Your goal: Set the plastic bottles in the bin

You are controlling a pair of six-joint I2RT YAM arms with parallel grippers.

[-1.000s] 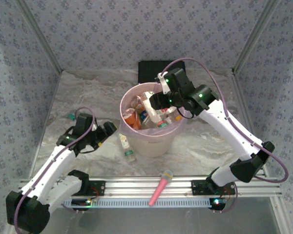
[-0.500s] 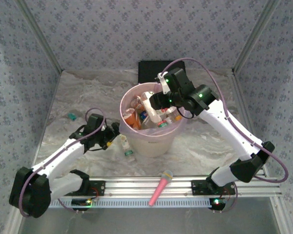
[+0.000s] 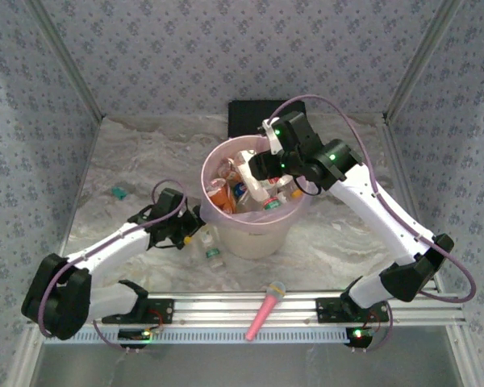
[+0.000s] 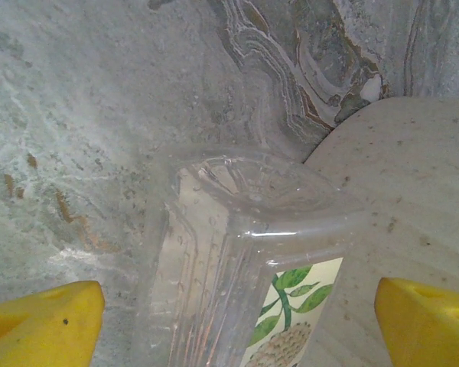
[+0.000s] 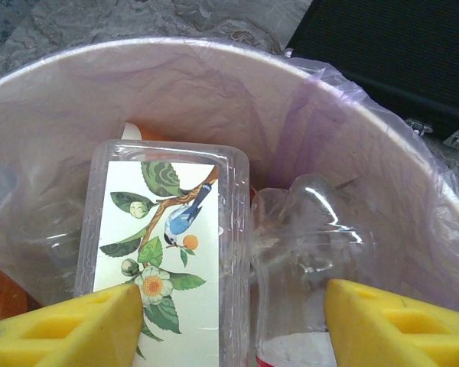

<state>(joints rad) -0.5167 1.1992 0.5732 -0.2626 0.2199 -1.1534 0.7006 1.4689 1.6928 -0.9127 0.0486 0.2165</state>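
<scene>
Fingers [image 4: 42, 321] of the left gripper [image 4: 233, 325] are spread wide, straddling a clear leaf-label bottle [image 4: 237, 252] lying on the table [image 4: 76, 115] just beside the bin [image 4: 398, 191]. Its long axis runs lengthwise between them. Left arm is nearer; right gripper [image 5: 233, 321] hangs over the bin, grip unclear.

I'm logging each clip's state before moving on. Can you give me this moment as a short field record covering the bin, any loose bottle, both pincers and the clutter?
bin: upright, pink-lined, several bottles inside
loose bottle: clear, lying beside bin
left pincer: open, straddling loose bottle
right pincer: over bin, fingers either side of bird-label bottle and plain clear bottle; grip unclear
clutter: pink microphone, teal clock, black box
</scene>
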